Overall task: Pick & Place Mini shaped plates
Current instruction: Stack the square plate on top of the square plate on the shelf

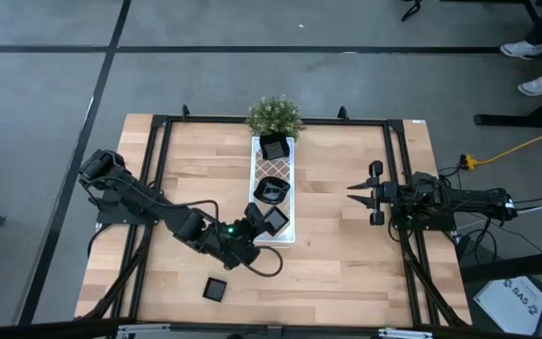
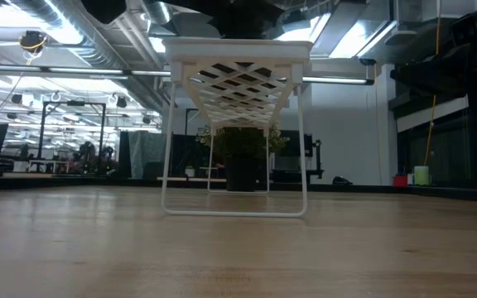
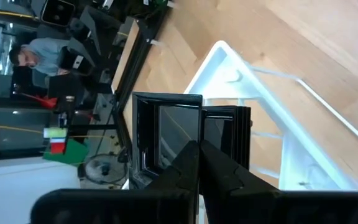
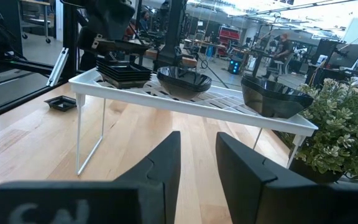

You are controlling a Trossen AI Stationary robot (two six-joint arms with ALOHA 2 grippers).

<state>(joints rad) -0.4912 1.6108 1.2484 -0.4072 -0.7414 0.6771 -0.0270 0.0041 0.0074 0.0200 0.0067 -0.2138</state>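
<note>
Left gripper (image 1: 257,223) pinching square plate (image 1: 275,219) over tray (image 1: 259,162) near end, directly above stack (image 4: 124,70); right gripper (image 1: 358,191) spread, well apart.

Table (image 1: 337,245): pale wood planks, smooth, low satin sheen. Tray (image 4: 166,99): white coated wire and lattice, looks like painted metal or plastic, smooth. Plates (image 4: 185,79): black, glossy, reflecting the ceiling lights; stacked square ones (image 4: 124,70) have the same shine. Plant (image 1: 274,115): matt leafy green. Frame (image 1: 393,160): black matt metal rails. Floor (image 1: 252,85): grey, dull, smooth.
</note>
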